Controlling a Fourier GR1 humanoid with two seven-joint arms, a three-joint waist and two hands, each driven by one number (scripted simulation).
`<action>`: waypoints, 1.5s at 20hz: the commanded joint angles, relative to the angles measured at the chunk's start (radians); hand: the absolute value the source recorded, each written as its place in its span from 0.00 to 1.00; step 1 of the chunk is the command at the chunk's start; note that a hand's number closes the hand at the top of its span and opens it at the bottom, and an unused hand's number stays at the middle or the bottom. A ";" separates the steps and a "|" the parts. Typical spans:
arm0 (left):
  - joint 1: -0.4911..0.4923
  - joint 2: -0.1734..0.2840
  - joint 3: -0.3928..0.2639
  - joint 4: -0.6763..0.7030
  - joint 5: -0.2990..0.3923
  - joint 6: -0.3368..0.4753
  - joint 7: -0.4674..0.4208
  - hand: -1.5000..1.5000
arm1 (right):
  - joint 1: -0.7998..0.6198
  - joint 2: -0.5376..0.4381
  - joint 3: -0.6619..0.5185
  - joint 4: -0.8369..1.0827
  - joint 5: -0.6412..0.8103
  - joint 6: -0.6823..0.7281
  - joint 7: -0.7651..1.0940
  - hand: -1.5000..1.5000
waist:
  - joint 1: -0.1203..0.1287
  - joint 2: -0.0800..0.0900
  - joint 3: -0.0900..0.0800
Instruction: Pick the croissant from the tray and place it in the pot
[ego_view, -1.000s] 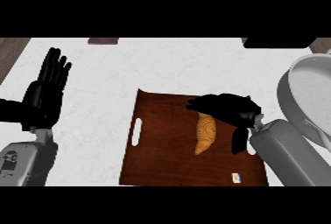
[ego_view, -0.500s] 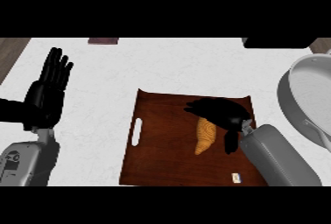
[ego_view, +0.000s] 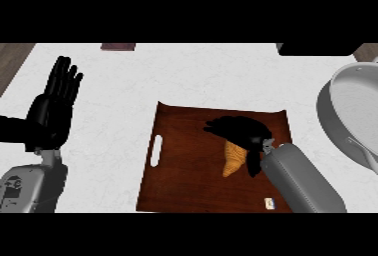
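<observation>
Now we curl our right hand (ego_view: 238, 130) over the croissant's (ego_view: 232, 159) top end on the tray (ego_view: 184, 165), left hand (ego_view: 53, 106) open left of the tray, pot (ego_view: 348, 115) at its right.

Bare counter (ego_view: 207, 75) between tray (ego_view: 184, 165) and pot (ego_view: 354, 115); pot rim only barrier

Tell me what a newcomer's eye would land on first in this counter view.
First comes the dark wooden tray at the middle of the white counter, with the golden croissant lying on it. The black right hand is curled over the croissant's upper end. Next are the large grey pot at the right edge and the open left hand, resting fingers up at the left.
</observation>
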 joint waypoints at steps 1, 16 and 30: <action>0.031 -0.013 -0.008 -0.032 -0.023 0.005 0.004 0.50 | 0.049 0.047 0.014 0.049 0.032 -0.049 -0.037 0.00 | -0.001 0.002 0.002; -0.046 -0.023 0.028 0.025 -0.010 -0.002 0.021 0.50 | 0.046 0.103 0.033 0.003 0.152 -0.198 -0.112 1.00 | -0.005 0.002 0.002; -0.006 -0.026 0.028 0.038 -0.032 -0.002 -0.035 0.50 | 0.156 0.195 0.127 -0.458 0.101 -0.443 0.830 1.00 | -0.016 -0.008 0.001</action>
